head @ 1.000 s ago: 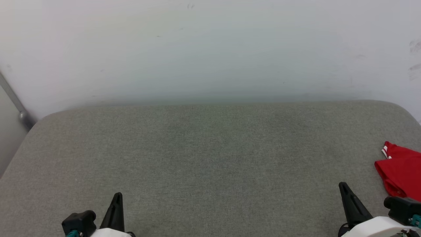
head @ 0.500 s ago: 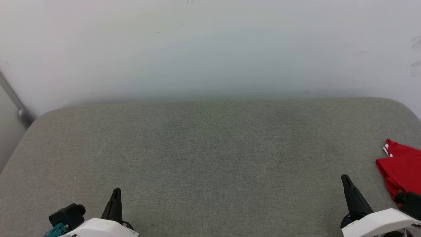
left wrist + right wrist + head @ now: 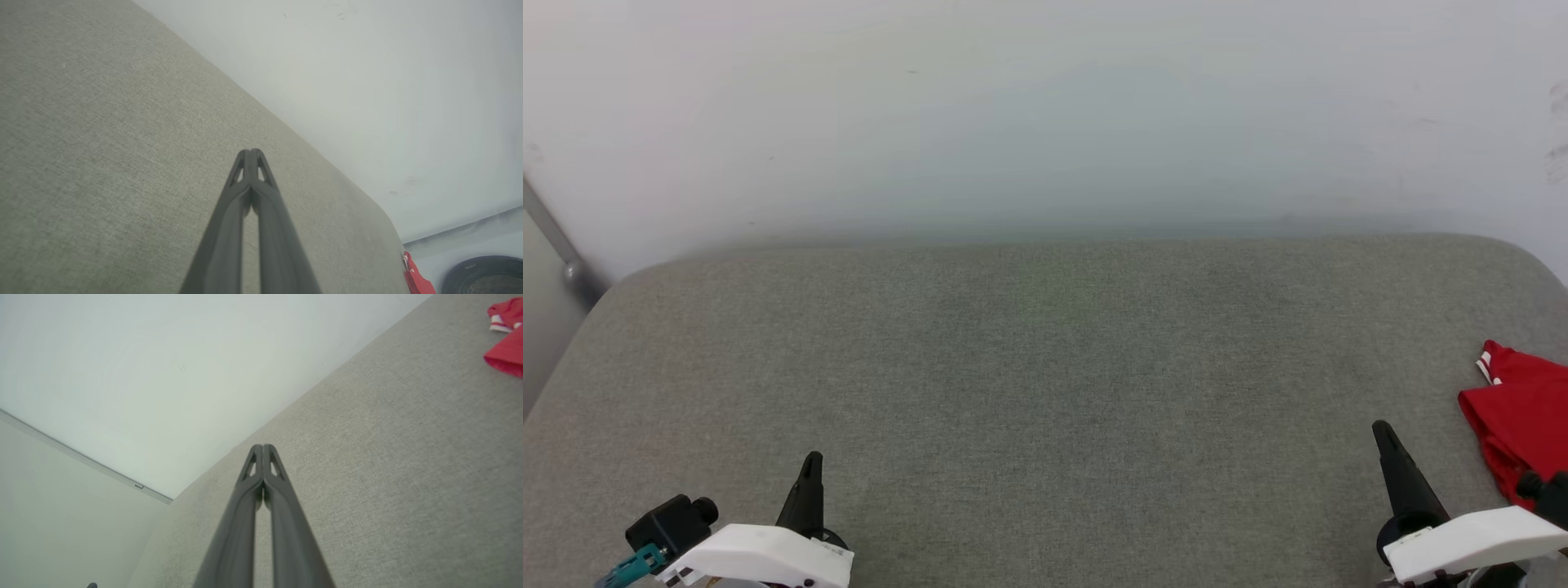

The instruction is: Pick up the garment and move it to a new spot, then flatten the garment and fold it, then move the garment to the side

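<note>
Left gripper (image 3: pixel 811 461) and right gripper (image 3: pixel 1380 430): both fully closed, holding nothing. Shirt (image 3: pixel 1523 408) lies bunched just right of the right gripper (partly out of frame). Judged light and limp; pinch a raised fold.

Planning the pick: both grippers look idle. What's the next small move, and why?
Probably open the right gripper and swing it right toward the garment. The red shirt lies at the right edge of the grey pad, beside that gripper; the left gripper is far across. Both are shut and empty, so nothing can be grasped until the jaws part.
</note>
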You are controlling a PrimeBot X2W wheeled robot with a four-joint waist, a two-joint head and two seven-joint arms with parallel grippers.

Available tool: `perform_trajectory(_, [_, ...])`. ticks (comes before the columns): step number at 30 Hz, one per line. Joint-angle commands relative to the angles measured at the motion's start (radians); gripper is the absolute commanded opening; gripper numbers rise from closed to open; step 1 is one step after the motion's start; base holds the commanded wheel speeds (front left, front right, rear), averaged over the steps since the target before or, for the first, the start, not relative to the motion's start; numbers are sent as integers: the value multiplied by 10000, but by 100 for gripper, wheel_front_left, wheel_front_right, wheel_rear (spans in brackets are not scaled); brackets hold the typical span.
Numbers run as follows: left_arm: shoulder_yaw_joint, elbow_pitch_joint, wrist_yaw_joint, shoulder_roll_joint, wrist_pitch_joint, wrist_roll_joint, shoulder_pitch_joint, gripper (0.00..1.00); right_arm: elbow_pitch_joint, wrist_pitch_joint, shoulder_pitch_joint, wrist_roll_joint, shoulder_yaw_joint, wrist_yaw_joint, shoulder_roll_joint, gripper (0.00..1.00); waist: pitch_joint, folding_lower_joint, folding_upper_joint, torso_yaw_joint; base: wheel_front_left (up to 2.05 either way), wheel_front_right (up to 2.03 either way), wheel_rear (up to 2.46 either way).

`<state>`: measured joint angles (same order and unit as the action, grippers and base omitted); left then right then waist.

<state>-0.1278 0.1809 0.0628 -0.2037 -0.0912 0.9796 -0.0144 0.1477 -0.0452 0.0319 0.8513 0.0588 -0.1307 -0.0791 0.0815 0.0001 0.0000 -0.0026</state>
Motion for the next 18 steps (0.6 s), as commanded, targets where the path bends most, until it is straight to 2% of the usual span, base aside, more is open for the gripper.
perform_trajectory(1, [123,-76,-69,7,46,192,284,0,-72,-22,-329,268,49,-1,15,0,-8,0,0,1,0,0,0])
perform_trajectory(18, [720,106,-582,401,564,1875,567,0,209,-208,-659,2248,190,-1,91,0,-180,-1,0,6,0,0,0])
